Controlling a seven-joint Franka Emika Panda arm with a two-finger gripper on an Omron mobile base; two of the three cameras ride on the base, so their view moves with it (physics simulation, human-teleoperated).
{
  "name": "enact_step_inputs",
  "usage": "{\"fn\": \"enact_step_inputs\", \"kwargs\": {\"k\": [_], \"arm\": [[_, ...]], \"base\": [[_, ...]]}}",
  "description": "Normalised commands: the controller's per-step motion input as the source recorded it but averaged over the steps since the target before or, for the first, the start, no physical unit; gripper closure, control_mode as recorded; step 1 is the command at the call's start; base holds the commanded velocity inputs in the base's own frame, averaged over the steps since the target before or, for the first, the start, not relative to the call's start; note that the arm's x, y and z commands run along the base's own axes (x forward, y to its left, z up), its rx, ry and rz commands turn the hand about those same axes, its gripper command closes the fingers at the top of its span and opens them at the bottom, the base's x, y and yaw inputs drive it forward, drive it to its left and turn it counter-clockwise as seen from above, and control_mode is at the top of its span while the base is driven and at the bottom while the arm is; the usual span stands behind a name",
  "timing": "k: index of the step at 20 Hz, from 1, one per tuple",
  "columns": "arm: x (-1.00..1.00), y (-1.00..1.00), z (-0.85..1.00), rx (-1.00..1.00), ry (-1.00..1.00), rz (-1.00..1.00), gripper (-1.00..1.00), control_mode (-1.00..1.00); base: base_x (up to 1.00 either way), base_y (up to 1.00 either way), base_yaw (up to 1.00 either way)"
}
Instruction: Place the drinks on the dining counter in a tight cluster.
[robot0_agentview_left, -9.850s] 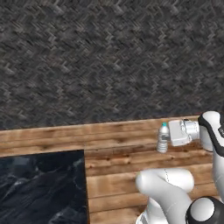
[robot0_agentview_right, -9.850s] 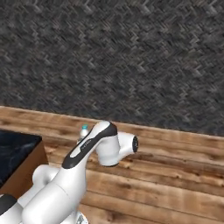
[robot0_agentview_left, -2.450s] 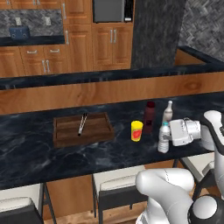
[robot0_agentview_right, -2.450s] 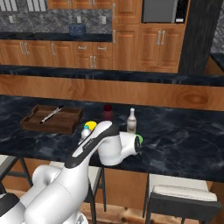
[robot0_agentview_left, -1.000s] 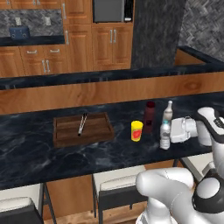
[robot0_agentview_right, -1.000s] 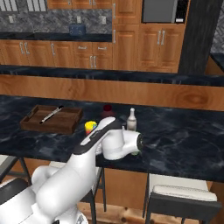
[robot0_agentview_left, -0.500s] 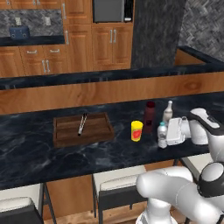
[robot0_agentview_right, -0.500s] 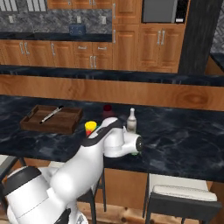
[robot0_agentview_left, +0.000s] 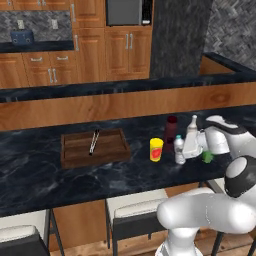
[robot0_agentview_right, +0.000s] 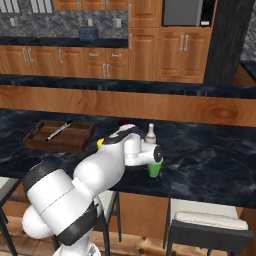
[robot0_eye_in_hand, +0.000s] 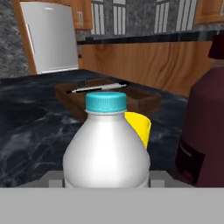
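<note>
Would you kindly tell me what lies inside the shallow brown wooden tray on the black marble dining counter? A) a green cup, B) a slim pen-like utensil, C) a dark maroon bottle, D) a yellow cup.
B: a slim pen-like utensil lies inside the wooden tray, while the yellow cup and the dark maroon bottle stand on the counter to its right in the left base view.

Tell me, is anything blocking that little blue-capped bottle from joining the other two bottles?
Nothing visible does. The gripper holds the clear bottle on the dining counter, right beside the maroon bottle and tan bottle; the yellow cup stands to the side.
</note>
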Motion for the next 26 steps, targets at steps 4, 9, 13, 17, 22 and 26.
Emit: {"fn": "enact_step_inputs", "kwargs": {"k": [4,9,13,17,22,26], "arm": [[0.31,-0.08,-0.24,0.00,0.00,0.00,1.00,-1.00],[0.29,-0.06,-0.24,0.00,0.00,0.00,1.00,-1.00],[0.27,-0.08,-0.21,0.03,0.00,0.00,1.00,-1.00],[0.27,-0.09,-0.20,0.06,0.00,0.00,1.00,-1.00],[0.17,-0.11,-0.22,0.06,0.00,0.00,1.00,-1.00],[-0.04,-0.05,-0.30,0.02,-0.03,0.03,1.00,-1.00]], "base": [[0.00,0.00,0.00],[0.00,0.00,0.00],[0.00,0.00,0.00],[0.00,0.00,0.00],[0.00,0.00,0.00],[0.00,0.00,0.00]]}}
